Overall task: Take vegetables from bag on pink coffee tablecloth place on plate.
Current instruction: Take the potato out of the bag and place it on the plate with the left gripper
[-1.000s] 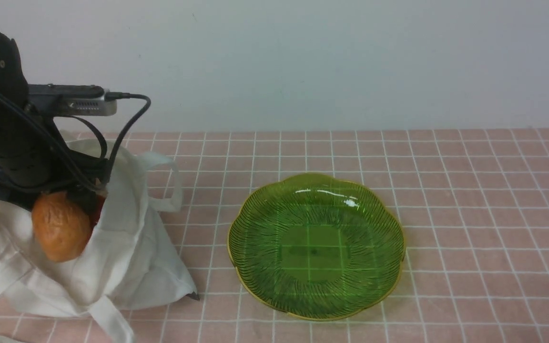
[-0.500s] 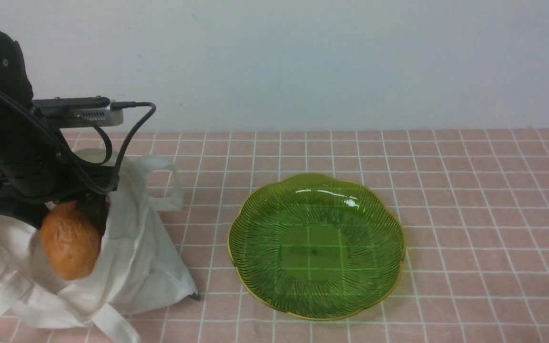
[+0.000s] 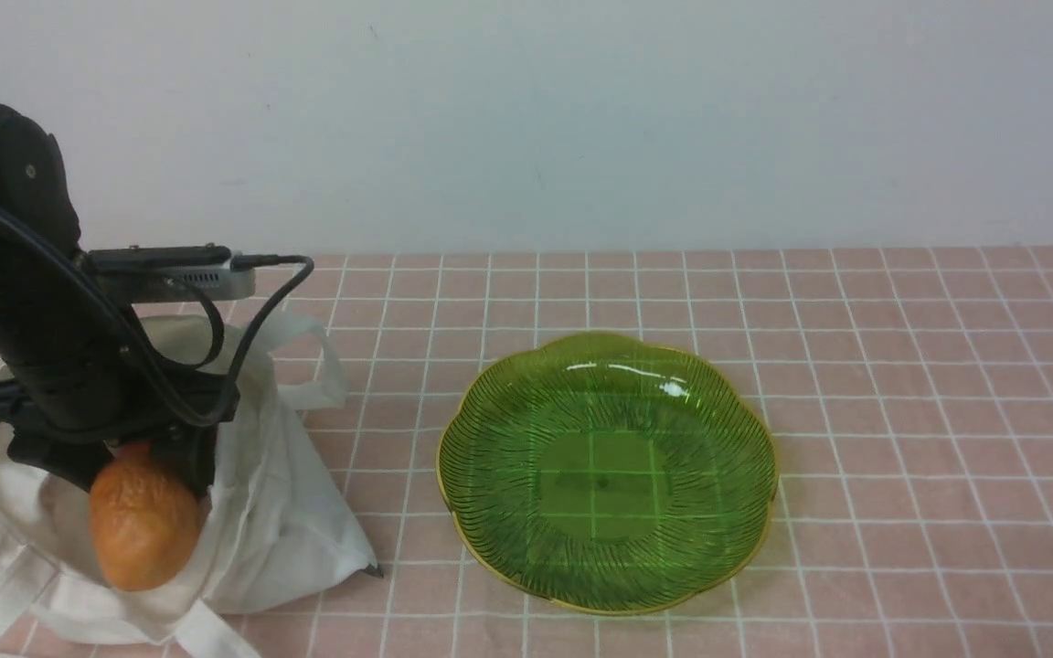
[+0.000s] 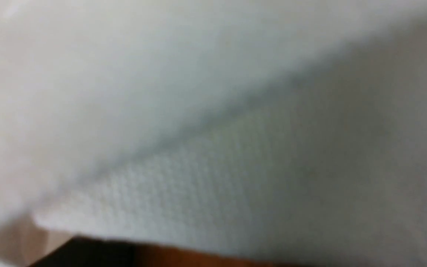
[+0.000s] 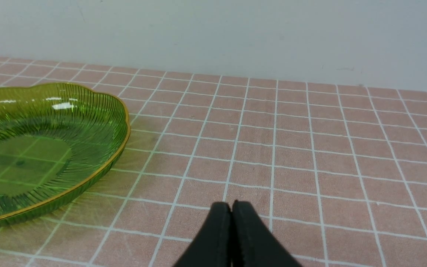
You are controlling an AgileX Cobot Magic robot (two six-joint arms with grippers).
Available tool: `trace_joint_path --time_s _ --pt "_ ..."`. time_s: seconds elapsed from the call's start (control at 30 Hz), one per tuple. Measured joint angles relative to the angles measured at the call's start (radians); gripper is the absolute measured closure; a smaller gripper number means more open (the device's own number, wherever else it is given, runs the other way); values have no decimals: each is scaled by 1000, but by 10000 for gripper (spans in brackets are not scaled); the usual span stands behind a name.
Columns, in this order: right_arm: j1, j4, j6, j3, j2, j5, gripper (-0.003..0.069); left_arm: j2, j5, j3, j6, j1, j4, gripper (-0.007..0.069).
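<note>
White cloth bag [image 3: 284,512] at left, translucent green plate [image 3: 604,484] at centre, pink white-gridded tablecloth [image 3: 929,439] beneath.

At the left, the black left gripper [image 3: 147,466] reaches down into the mouth of the bag, its two fingers on either side of an oval orange-brown potato [image 3: 144,525]; whether they are clamped on it I cannot tell. The potato is at the bag's open mouth, its lower end showing below the fingers. Right of the bag and apart from it, the scalloped, ribbed plate lies bare on the tablecloth. The right wrist view shows the black right gripper [image 5: 232,211] with its fingertips together.

Green plate [image 3: 607,475], white-gridded pink tablecloth [image 3: 910,439].
</note>
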Motion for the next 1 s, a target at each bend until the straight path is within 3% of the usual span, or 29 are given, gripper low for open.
trace_joint_path --time_s 0.4,0.5,0.53,0.6,0.73,0.87,1.0 --pt "0 0 0 0 0 0 673 -236 4 -154 12 -30 -46 128" --pt "0 0 0 0 0 0 673 -272 -9 -212 46 -112 -107 128" --pt "0 0 0 0 0 0 673 -272 -52 -233 68 -201 -147 128" --pt "0 0 0 0 0 0 673 -263 -87 -239 80 -256 -162 128" --pt "0 0 0 0 0 0 673 -121 -285 -244 101 -474 -193 128" --pt "0 0 0 0 0 0 673 45 -387 -253 101 -554 -195 128" --pt "0 0 0 0 0 0 673 199 -430 -265 101 -567 -194 128"
